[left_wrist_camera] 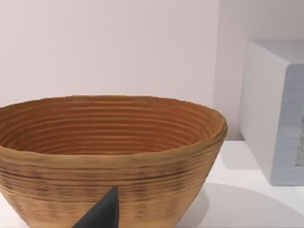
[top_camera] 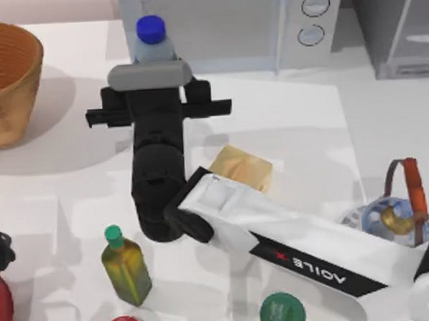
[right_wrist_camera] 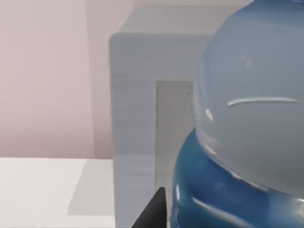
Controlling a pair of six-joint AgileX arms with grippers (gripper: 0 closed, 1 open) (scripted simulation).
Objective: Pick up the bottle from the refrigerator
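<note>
Black, the right pincer (top_camera: 150,63) reaches to the bottle (top_camera: 151,40) at the worktop's (top_camera: 299,127) far edge; whether its fingers clamp it I cannot tell. Bottle upright, long axis vertical, blue cap (top_camera: 151,28) on top, just before the microwave (top_camera: 265,21). Left arm parked near the basket (top_camera: 5,78).

A white table (top_camera: 291,120) spreads across the top view, its surface pale and softly shadowed under even light. Behind it stands a plain pinkish-beige wall (left_wrist_camera: 109,47), without windows. At the table's far edge sits a white microwave (top_camera: 265,28) with two round knobs. A woven brown basket (top_camera: 5,78) stands at the far left, casting a soft shadow to its right.
</note>
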